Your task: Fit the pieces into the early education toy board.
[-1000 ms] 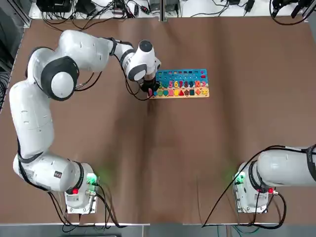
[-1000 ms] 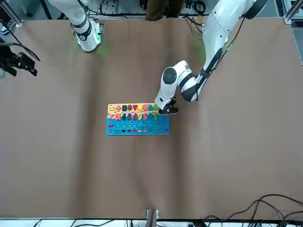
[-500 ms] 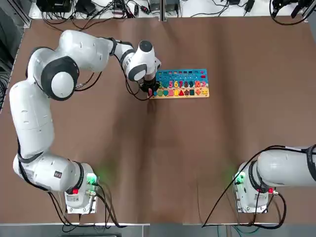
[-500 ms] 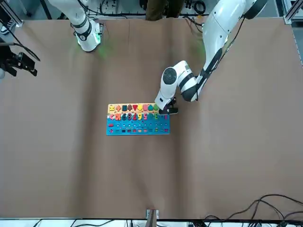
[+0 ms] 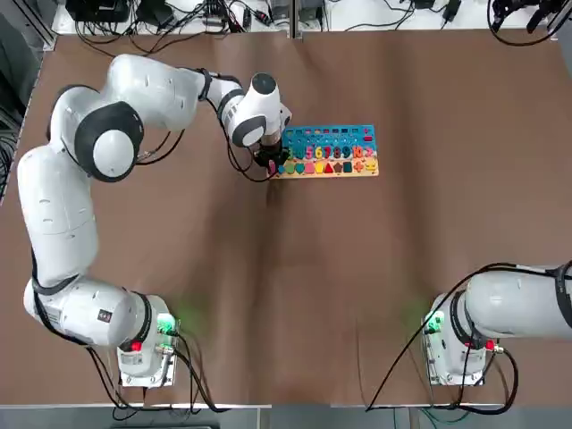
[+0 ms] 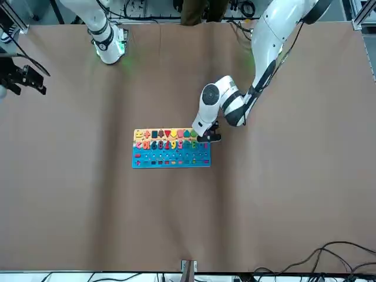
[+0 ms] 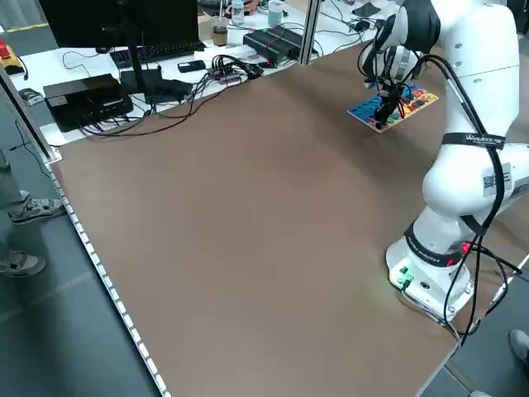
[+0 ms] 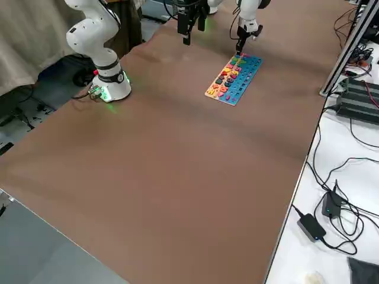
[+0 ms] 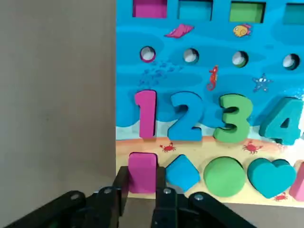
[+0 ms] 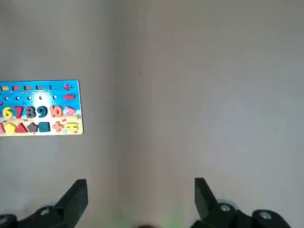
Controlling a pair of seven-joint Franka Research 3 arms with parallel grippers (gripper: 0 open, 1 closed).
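The toy board (image 5: pixel 327 152) lies flat on the brown table, far from the arm bases, and shows again in the front view as the board (image 6: pixel 170 148). My left gripper (image 5: pixel 271 164) stands at its left end. In the left wrist view the left gripper (image 9: pixel 141 197) is shut on a pink square piece (image 9: pixel 142 167). The piece stands at the first spot of the tan strip, beside a blue diamond (image 9: pixel 182 172) and below the pink number 1 (image 9: pixel 146 113). My right gripper (image 10: pixel 137 194) hangs open and empty, far from the board (image 10: pixel 40 108).
Numbers and coloured shapes fill the board's rows, with orange-red signs (image 5: pixel 364 164) at its right end. Cables and equipment (image 7: pixel 124 83) lie beyond the table's far edge. The right arm's base (image 5: pixel 456 344) sits near the table's front.
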